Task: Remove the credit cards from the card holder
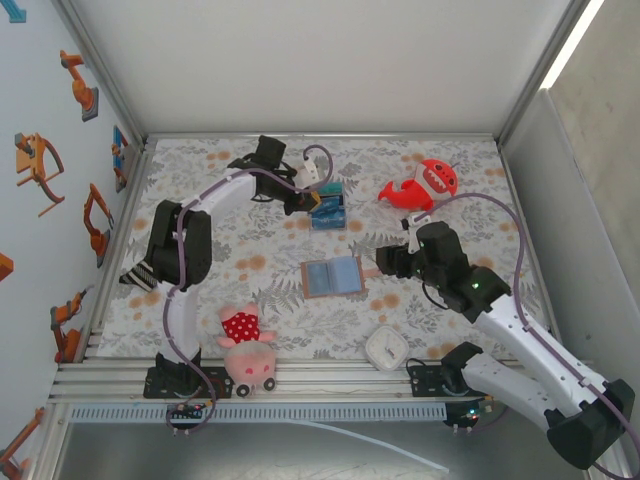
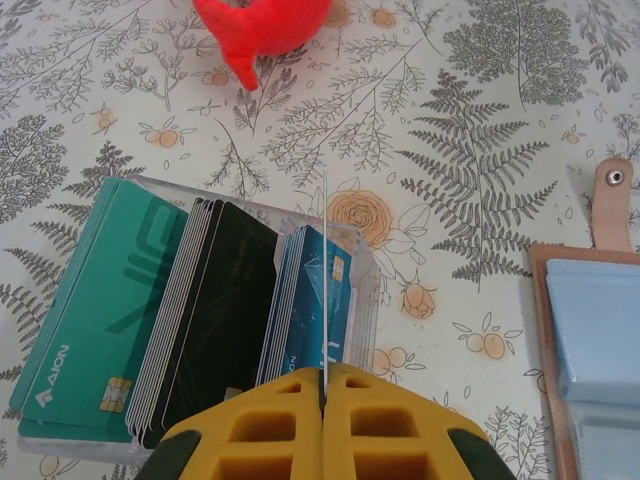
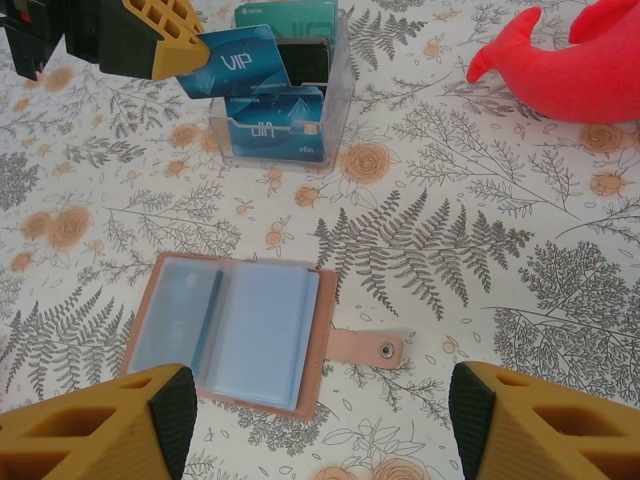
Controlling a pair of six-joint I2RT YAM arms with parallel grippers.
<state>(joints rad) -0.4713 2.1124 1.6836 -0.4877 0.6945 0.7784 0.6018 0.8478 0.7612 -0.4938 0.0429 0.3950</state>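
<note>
your card holder [image 3: 230, 330] lies open on the counter [image 3: 480, 250], tan leather, blue-grey inside. left gripper [image 2: 324, 392] clamped on a blue card [image 3: 235, 62]; right gripper [image 3: 322, 400] jaws apart.

card holder [image 2: 590, 345] half beyond right edge

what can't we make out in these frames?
- Card holder pockets: frosted sleeves, soft focus in the right wrist view; can't tell whether any cards are inside.
- Card holder, left wrist view: cut off by the right edge.
- Blue card in the left pincer: edge-on in the left wrist view, face hidden.
- Clear box: too small in the top view to count cards.
- Right pincer: fingers cut by the bottom edge.
</note>
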